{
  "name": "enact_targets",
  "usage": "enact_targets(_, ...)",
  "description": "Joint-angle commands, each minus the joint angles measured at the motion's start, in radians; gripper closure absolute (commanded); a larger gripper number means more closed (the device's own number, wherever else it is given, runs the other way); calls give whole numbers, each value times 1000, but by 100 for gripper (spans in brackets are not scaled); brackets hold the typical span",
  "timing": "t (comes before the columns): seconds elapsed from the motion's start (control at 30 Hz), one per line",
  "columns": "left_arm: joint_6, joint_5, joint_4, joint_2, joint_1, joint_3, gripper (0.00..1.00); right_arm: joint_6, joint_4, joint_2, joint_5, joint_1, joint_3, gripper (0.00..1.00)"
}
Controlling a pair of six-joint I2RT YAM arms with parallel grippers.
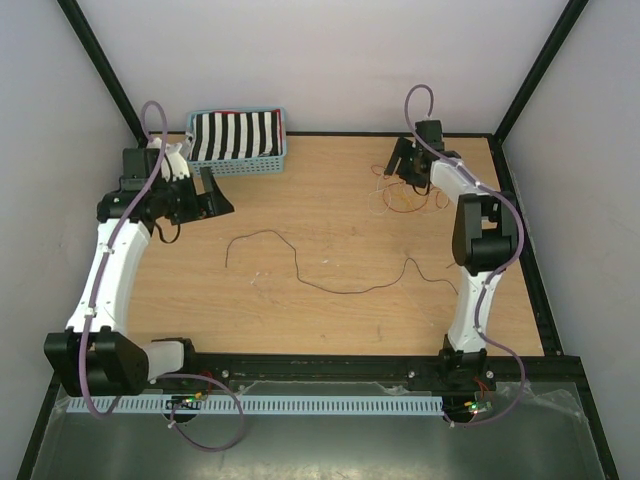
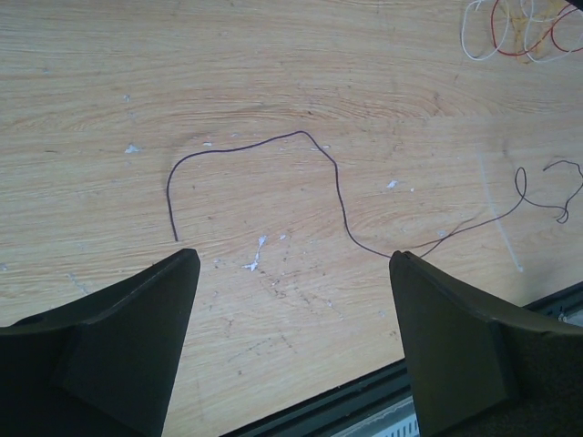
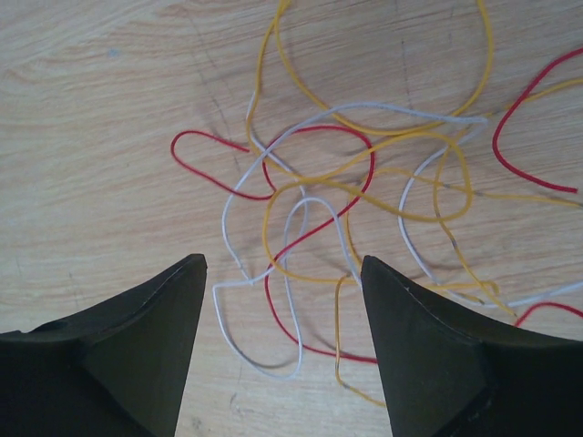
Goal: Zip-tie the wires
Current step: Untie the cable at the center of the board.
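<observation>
From my seat the table (image 2: 273, 82) reads as pale wood-grain board, matt and smooth but flecked with white scuffs. The wires (image 3: 364, 187) on it wear smooth, faintly shiny plastic sheathing, and the black wire (image 2: 339, 205) looks duller. The left gripper (image 2: 293, 258) and right gripper (image 3: 282, 260) show me matt black plastic fingers; the basket (image 1: 240, 165) is blue plastic lattice holding striped cloth (image 1: 235, 135).
</observation>
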Motion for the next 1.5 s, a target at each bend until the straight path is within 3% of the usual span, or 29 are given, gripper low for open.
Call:
enact_targets(0.0, 15, 29, -8, -35, -12, 43, 13, 71, 27, 51, 42, 6, 61, 21)
enact_targets(0.27, 25, 33, -7, -49, -14, 47, 13, 96, 58, 107, 23, 7, 115, 26)
enact_targets(0.57, 31, 53, -7, -30, -24, 51, 13, 74, 65, 118, -11, 5, 136, 51)
enact_targets(0.83, 38, 59, -7, -19, -36, 58, 14, 46, 66, 91, -2, 6, 137, 100)
enact_targets(1.1, 96, 120, -6, 34, -96, 188, 14, -28, 48, -65, -21, 5, 119, 100)
enact_targets(1.3, 188, 112, 8, 164, -255, 365, 12, -111, -5, -213, -24, 6, 167, 100)
enact_targets(1.47, 203, 117, 142, 320, -366, 428, 12, -128, -41, -299, -21, 5, 138, 100)
